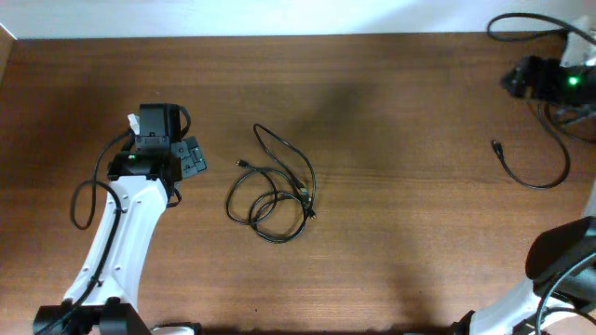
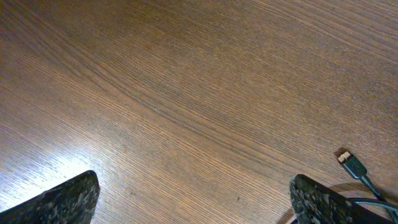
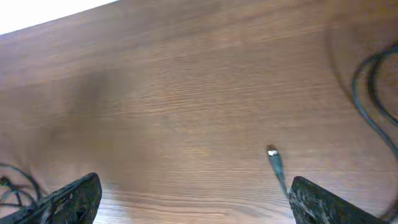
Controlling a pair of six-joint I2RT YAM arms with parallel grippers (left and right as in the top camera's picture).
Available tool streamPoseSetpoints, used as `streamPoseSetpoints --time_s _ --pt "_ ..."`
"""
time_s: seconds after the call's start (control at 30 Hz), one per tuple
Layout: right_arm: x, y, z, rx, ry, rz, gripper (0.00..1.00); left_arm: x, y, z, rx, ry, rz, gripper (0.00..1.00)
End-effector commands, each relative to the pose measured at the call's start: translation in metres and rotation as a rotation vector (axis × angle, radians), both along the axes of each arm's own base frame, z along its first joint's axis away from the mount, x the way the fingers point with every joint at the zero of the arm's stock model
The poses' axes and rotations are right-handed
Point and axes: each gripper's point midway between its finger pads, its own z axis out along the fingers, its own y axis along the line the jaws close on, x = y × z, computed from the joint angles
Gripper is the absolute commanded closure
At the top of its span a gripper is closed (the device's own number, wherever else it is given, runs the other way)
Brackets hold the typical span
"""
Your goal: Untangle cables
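The cables [image 1: 273, 192] lie as a loose black tangle of loops at the table's middle, small plug ends showing. My left gripper [image 1: 193, 158] is open and empty just left of them. In the left wrist view its fingers [image 2: 193, 193] span bare wood, and one metallic-tipped plug [image 2: 351, 162] lies by the right finger. A separate black cable [image 1: 534, 183] with a free plug end [image 1: 496, 145] lies at the right. My right gripper [image 1: 515, 80] is open and empty at the far right. In its view [image 3: 196, 196] that plug [image 3: 273, 154] lies near the right finger.
The table is dark brown wood [image 1: 391, 223], with a white wall along its far edge. More black wires [image 1: 521, 28] loop around the right arm at the back right corner. The tangle's edge shows at the lower left of the right wrist view [image 3: 11, 186].
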Motion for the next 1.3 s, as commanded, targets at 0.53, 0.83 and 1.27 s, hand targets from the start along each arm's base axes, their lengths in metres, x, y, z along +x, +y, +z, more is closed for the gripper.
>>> streamPoseSetpoints --time_s 0.53,0.83,1.27 --pt "-0.023 0.190 0.004 0.024 0.091 0.418 0.04 0.000 0.000 0.003 0.008 -0.005 -0.011 0.01" --pt "-0.062 0.289 0.000 0.033 0.143 0.642 0.04 0.000 0.000 0.003 0.008 -0.005 -0.011 0.01" --pt "-0.083 0.356 -0.027 0.016 0.188 0.804 0.04 0.000 0.000 0.003 0.008 -0.005 -0.011 0.01"
